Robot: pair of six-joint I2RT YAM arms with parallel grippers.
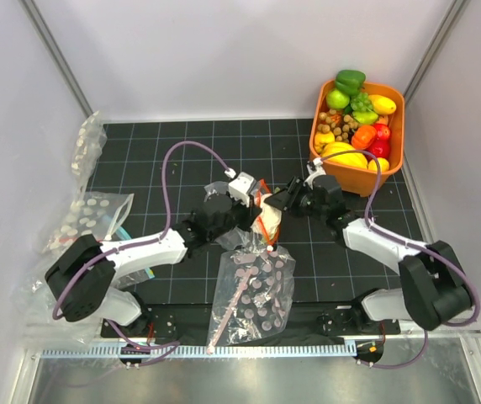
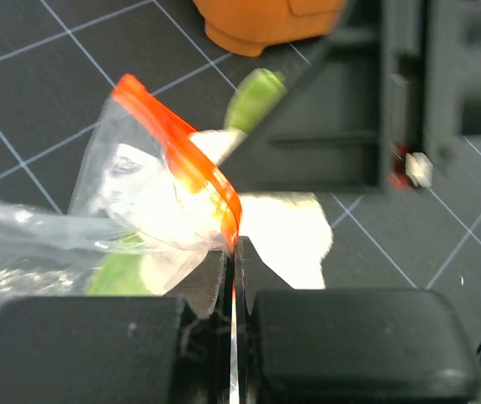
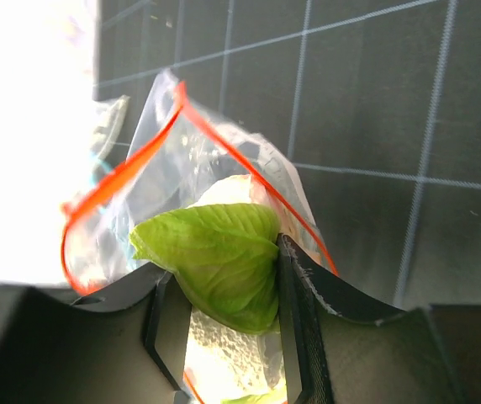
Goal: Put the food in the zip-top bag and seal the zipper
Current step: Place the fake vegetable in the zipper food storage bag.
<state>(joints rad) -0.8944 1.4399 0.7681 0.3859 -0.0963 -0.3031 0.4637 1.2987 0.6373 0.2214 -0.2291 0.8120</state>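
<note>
The zip-top bag (image 1: 263,220) lies mid-table with its mouth held open. My left gripper (image 1: 251,200) is shut on the zipper (image 2: 182,145), the orange-red strip pinched between its jaws (image 2: 234,252). My right gripper (image 1: 288,199) is shut on the white cauliflower (image 3: 224,261) by its green leaf, holding it in the bag's mouth (image 3: 118,181). The cauliflower's white body (image 2: 284,229) shows partly behind the clear plastic. The green bell pepper (image 1: 350,80) sits on top of the orange bin.
An orange bin (image 1: 389,156) full of toy produce stands at the back right. A pink-dotted bag (image 1: 253,290) lies near the front middle. White-dotted bags (image 1: 89,215) lie along the left side. The right gripper's body (image 2: 367,109) is close to my left gripper.
</note>
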